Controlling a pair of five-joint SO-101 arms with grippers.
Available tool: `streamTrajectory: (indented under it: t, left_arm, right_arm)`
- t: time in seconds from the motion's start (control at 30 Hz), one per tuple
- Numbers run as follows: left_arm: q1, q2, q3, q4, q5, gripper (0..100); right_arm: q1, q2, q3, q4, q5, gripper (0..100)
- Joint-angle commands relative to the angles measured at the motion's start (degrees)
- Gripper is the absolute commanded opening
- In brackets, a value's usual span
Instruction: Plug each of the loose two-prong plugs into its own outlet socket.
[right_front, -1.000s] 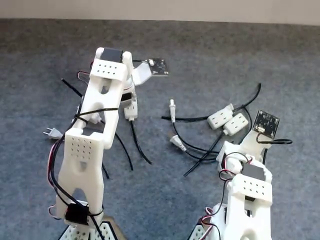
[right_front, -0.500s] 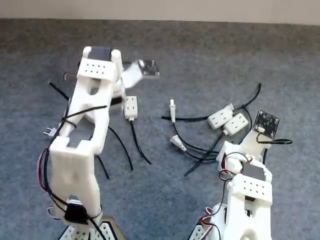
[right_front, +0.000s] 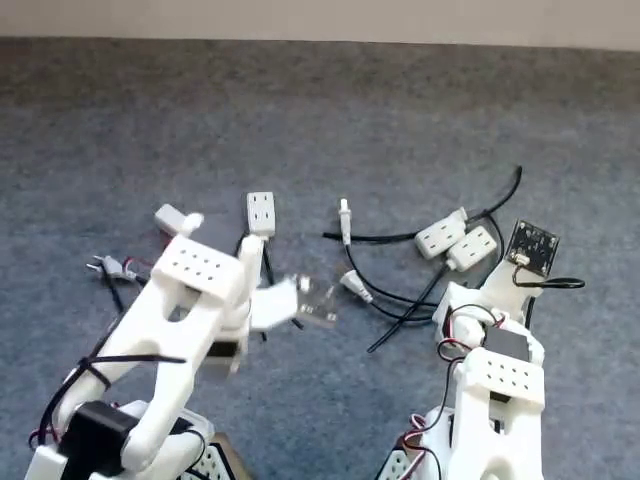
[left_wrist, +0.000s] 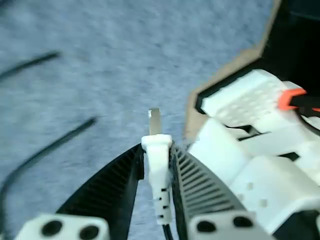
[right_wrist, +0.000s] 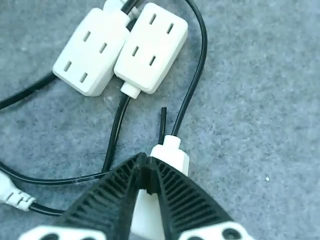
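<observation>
your left gripper (left_wrist: 157, 150) is clamped on a plug (left_wrist: 159, 190); your right gripper (right_wrist: 147, 166) has its jaws together. the outlets (right_wrist: 150, 47) sit empty, nothing plugged in yet

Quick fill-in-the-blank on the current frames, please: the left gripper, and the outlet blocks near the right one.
The left gripper is ___ on a white two-prong plug.
In the right wrist view, ___ white plastic outlet blocks lie side by side.
Each block shows ___ slots.
The cords beside them are ___.
Missing words: shut; two; four; black.
</observation>
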Motion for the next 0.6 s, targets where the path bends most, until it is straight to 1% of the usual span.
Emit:
streamTrajectory:
  t: [0.0,0.1,0.2,0.37,0.43,0.57]
  left_arm:
    - [-0.8,-2.2,8.3,-4.9,-0.2,1]
    - [-2.1,-2.2,12.5,-10.7,-0.1,1]
    - [-2.1,-2.2,14.6,-14.0,-0.1,2]
    - [-2.1,-2.2,17.0,-19.5,-0.1,11]
    - [-1.8,-2.2,18.2,-20.8,-0.1,11]
    - [-1.7,-2.2,18.5,-20.7,-0.1,12]
  right_arm:
    - [0.7,-0.7,0.0,-0.7,-0.2,0.6]
    - [0.7,-0.7,0.0,-0.7,-0.2,0.6]
    - [0.7,-0.7,0.0,-0.7,-0.2,0.6]
    - [0.7,-0.7,0.0,-0.7,-0.2,0.6]
    - [0.7,-0.7,0.0,-0.7,-0.2,0.6]
    - [0.7,-0.7,0.0,-0.7,-0.2,0.6]
